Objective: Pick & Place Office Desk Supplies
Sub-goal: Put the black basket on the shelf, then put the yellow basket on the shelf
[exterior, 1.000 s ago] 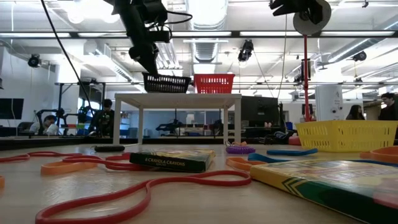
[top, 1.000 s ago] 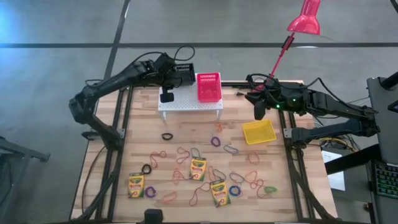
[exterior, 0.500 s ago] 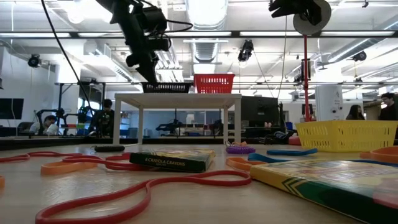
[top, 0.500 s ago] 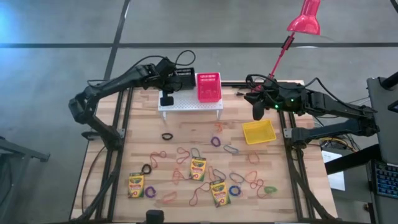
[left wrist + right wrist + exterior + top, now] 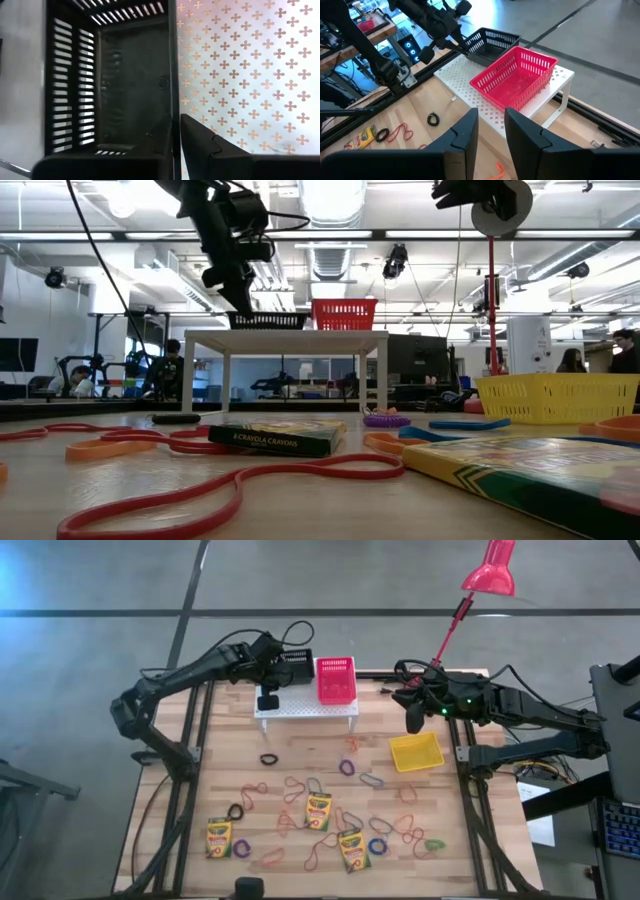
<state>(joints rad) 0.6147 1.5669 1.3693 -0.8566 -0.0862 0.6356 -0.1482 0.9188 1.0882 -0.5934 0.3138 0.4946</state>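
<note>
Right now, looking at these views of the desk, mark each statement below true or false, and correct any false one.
1. The red basket sits on the white stand. True.
2. The yellow basket is on the stand too. False: it rests on the wooden table, right of the stand.
3. The black basket is beside the red one on the stand. True.
4. Three crayon boxes lie on the table. True.
5. The left gripper hangs over the rubber bands. False: its jaws straddle the black basket's wall.
</note>
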